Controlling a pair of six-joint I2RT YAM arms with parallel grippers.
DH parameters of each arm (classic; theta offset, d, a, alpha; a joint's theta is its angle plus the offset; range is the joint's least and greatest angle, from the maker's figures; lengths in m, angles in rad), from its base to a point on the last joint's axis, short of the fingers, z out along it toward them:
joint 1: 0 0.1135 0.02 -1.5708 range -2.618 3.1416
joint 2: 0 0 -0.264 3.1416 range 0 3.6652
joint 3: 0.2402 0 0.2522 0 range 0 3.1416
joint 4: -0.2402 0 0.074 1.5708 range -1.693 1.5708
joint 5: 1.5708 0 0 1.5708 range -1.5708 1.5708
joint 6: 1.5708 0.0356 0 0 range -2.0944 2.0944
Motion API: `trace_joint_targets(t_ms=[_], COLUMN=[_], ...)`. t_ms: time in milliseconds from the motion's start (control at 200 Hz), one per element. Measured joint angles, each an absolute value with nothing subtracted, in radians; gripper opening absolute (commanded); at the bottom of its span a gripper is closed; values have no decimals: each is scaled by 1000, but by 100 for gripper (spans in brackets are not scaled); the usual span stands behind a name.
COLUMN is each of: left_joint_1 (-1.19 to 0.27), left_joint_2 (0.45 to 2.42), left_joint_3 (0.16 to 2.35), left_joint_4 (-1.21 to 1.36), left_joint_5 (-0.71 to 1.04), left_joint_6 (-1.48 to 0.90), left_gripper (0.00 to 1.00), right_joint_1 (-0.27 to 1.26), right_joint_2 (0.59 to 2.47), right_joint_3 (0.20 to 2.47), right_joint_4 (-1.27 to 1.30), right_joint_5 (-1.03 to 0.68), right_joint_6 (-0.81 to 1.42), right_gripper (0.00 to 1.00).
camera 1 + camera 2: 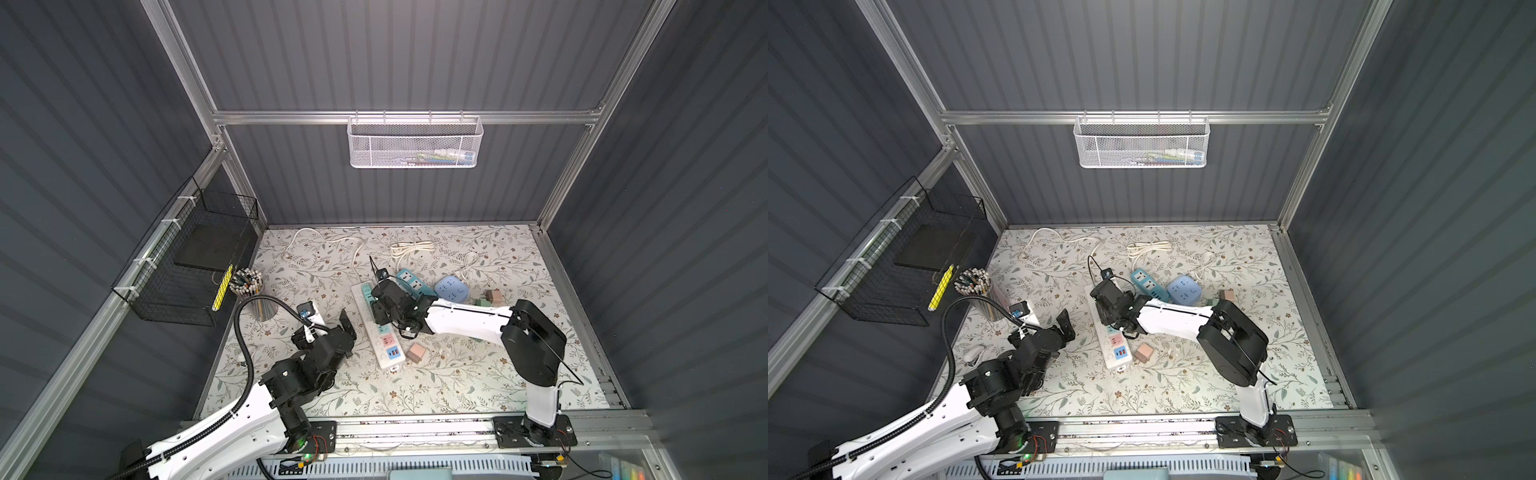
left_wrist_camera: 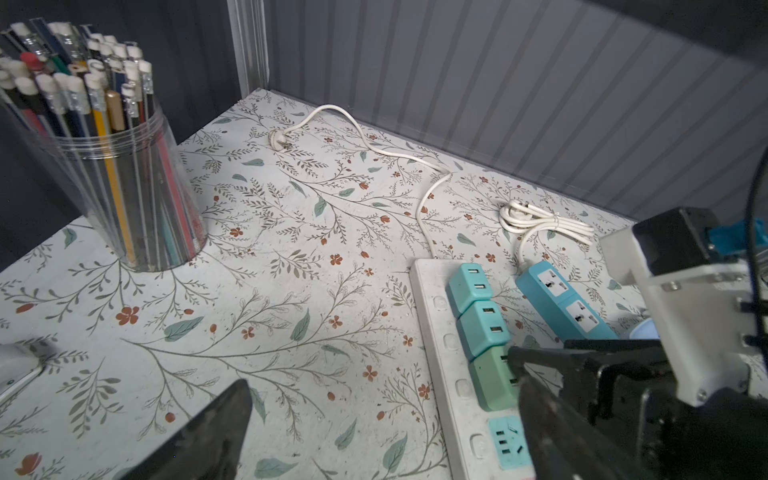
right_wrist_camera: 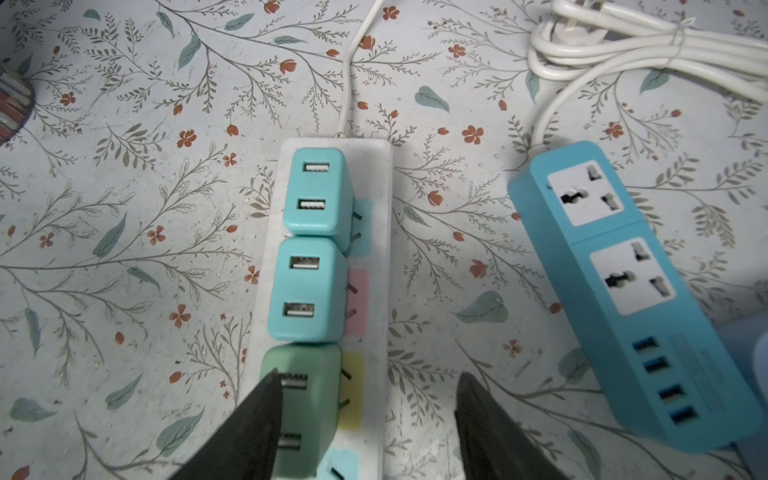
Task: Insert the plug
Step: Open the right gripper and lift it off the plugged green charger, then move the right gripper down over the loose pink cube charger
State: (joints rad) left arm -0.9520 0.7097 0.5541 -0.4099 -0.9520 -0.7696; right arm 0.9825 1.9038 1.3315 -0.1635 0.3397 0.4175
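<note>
A white power strip (image 1: 386, 361) (image 3: 380, 291) lies in the middle of the floral table. Two teal plugs (image 3: 316, 191) and a green plug (image 3: 320, 399) (image 2: 492, 378) stand on it in a row. My right gripper (image 3: 369, 374) (image 1: 376, 311) hovers over the green plug, open. One finger overlaps the plug's outer side and the other hangs beyond the strip's far edge, apart from it. My left gripper (image 2: 384, 384) (image 1: 326, 328) is wide open and empty above bare table to the left of the strip.
A loose pink plug (image 1: 415, 352) lies right of the strip's near end. A blue power strip (image 3: 623, 291), a round blue socket (image 1: 451, 286) and coiled white cord (image 1: 411, 249) lie behind. A pencil cup (image 2: 104, 166) stands at the left edge.
</note>
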Motion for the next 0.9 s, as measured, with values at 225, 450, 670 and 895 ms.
trace_joint_targets(t_ms=[225,450,670,895], left_joint_1=[-952,-952,-949,-949], left_joint_2=[786,903,965,979], left_joint_3=[633,708,713,719], left_joint_4=[-360,-339,-305,-302], left_joint_5=[-869,-791,-764,-756], left_joint_6=[-627,-530,-515,-516], left_gripper=[100,100,100,100], right_joint_1=[982,982,992,1031], right_joint_2=[1638,1497,1508,1628], right_joint_3=[1196,1058,974,978], right_joint_4=[-207,-391,-485,-464], right_joint_5=[363,386,375,327], right_joint_6=[464,706,974,1120], right_gripper=[69,70,72,75])
